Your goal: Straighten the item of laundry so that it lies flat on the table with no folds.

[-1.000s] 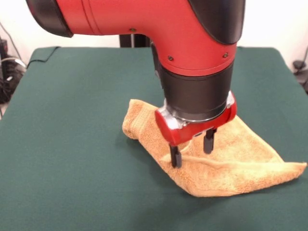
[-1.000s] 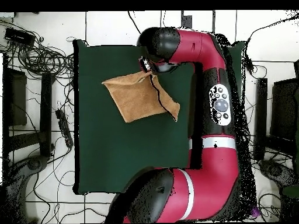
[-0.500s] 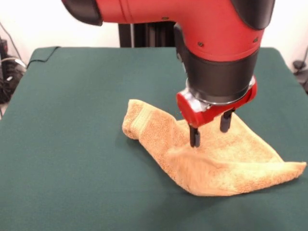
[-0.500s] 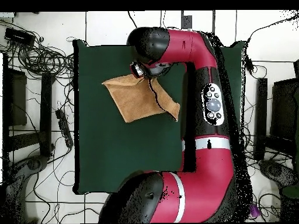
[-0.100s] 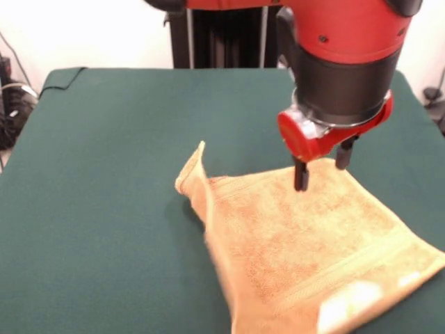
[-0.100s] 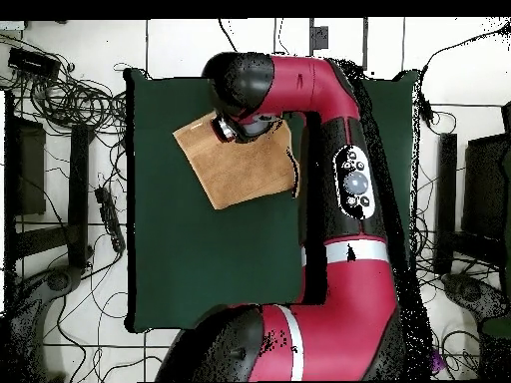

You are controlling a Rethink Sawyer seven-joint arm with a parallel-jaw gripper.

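The desk (image 5: 104, 139), covered in dark green cloth, is carrying only the towel (image 5: 299, 243), which is lying on its near-right part in the front view and in the upper middle of the green area in the overhead view (image 6: 240, 160). Compared with a second ago, the towel is looking very different: the crumpled, doubled-over bundle that was lying as a narrow ridge is now opening out into a broad sheet, with a woven border band and a pale label patch showing at its near edge. One side is not yet settling down: the left edge is standing up as a thin raised flap, ending in a pointed corner (image 5: 200, 149).

The red arm (image 5: 348, 42) has been travelling rightward across the front view over that second, and the claw (image 5: 321, 167) is now hovering high above the near part of the towel. Its two dark fingers (image 5: 300, 175) are standing apart with nothing seen between them, their tips well above the cloth.

Judging from this, most of the unfolding is done, and what is remaining is laying that upright left edge down flat.
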